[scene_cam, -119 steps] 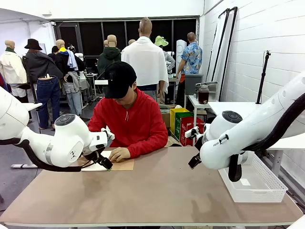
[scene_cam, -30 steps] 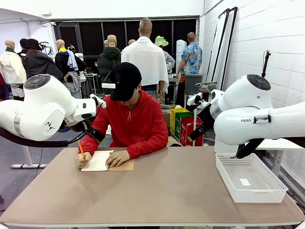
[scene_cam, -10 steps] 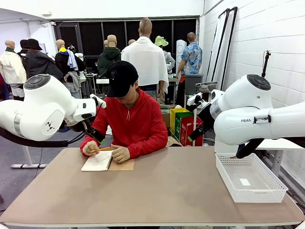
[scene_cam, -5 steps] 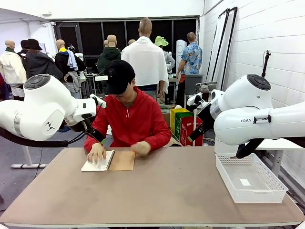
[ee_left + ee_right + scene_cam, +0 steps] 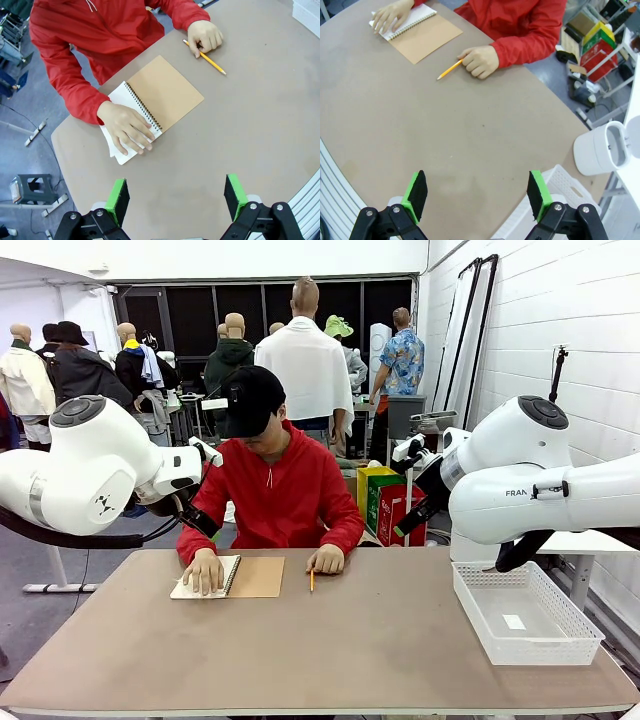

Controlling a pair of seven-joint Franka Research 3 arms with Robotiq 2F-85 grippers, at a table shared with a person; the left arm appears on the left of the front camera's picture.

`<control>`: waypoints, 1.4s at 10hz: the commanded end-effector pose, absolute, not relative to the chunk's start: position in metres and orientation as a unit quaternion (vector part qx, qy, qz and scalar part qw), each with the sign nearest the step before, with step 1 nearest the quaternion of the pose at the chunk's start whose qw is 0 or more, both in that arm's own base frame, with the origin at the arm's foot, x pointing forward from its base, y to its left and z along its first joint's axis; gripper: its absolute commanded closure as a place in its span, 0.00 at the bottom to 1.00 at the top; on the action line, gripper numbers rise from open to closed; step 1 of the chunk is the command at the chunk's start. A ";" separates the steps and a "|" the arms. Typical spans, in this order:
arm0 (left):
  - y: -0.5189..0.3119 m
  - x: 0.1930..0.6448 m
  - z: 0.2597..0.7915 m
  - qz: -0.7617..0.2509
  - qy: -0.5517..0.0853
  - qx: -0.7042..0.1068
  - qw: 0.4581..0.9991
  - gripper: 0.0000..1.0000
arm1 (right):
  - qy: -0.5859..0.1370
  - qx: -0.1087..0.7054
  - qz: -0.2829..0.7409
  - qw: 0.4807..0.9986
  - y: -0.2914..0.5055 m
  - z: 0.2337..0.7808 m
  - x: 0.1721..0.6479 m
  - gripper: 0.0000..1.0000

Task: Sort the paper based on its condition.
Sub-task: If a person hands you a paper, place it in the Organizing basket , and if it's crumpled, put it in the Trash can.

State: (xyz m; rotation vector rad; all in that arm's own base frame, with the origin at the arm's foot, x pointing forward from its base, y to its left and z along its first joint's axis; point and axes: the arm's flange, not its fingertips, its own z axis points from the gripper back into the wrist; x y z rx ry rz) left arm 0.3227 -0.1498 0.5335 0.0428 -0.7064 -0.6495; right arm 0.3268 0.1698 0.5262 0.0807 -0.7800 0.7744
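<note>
Loose paper is out of view; the white pages I see are bound in a spiral notebook (image 5: pixel 256 577) with a brown cover, lying open left of the table's centre. The person presses one hand (image 5: pixel 127 131) flat on its white pages (image 5: pixel 116 150). Their other hand (image 5: pixel 326 560) rests by a yellow pencil (image 5: pixel 311 580) lying on the table right of the notebook. My left gripper (image 5: pixel 175 187) hangs open high above the table, nothing between its green pads. My right gripper (image 5: pixel 476 180) is likewise open and empty, well above the table's middle.
A white mesh basket (image 5: pixel 470 615) stands at the table's right edge with a small white scrap inside. The person in red (image 5: pixel 275 495) sits at the far side. Both arms (image 5: pixel 90 475) are raised at the sides. The brown tabletop (image 5: pixel 330 650) in front is bare.
The person has laid the pencil on the table right of the notebook and put one hand flat on the pages. Neither arm has moved.
</note>
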 end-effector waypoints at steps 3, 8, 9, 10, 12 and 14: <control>-0.150 0.323 0.534 -0.313 -0.340 0.021 0.887 0.00 | -0.370 0.040 0.363 0.854 0.170 0.526 0.327 0.00; -0.150 0.323 0.534 -0.313 -0.340 0.021 0.887 0.00 | -0.370 0.040 0.363 0.854 0.170 0.526 0.327 0.00; -0.150 0.323 0.534 -0.313 -0.340 0.021 0.887 0.00 | -0.370 0.040 0.363 0.854 0.170 0.526 0.327 0.00; -0.150 0.323 0.534 -0.313 -0.340 0.021 0.887 0.00 | -0.370 0.040 0.363 0.854 0.170 0.526 0.327 0.00; -0.150 0.323 0.534 -0.313 -0.340 0.021 0.887 0.00 | -0.370 0.040 0.363 0.854 0.170 0.526 0.327 0.00; -0.150 0.323 0.534 -0.313 -0.340 0.021 0.887 0.00 | -0.370 0.040 0.363 0.854 0.170 0.526 0.327 0.00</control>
